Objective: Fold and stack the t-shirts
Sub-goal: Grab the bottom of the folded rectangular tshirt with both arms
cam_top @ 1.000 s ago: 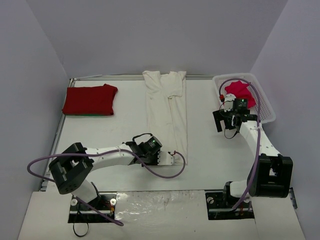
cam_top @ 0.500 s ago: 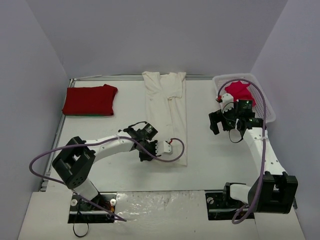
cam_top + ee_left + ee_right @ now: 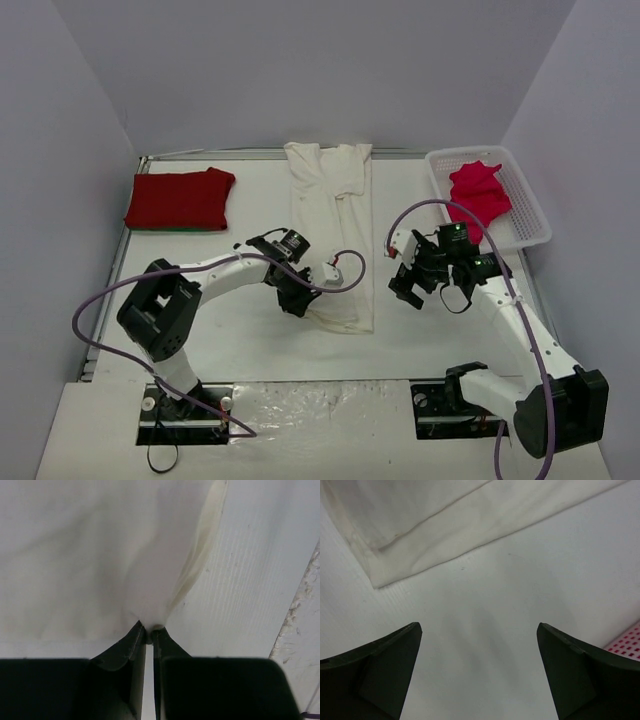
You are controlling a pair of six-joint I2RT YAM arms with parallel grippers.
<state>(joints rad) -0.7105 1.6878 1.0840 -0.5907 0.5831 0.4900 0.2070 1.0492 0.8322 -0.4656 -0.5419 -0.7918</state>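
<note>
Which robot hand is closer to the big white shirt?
Left. The left gripper pinches the near edge of the cream-white shirt; the right gripper hangs open over the table just beside it, apart.

White arms (image 3: 215, 272), black joints (image 3: 160, 315), purple cables (image 3: 76, 322)

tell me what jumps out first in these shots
The long cream shirt lies as a folded strip down the middle of the table, the left gripper shut on its near edge. The right gripper hovers open over bare table just right of it. A folded red shirt sits far left; a pink shirt lies crumpled in the basket far right.
</note>
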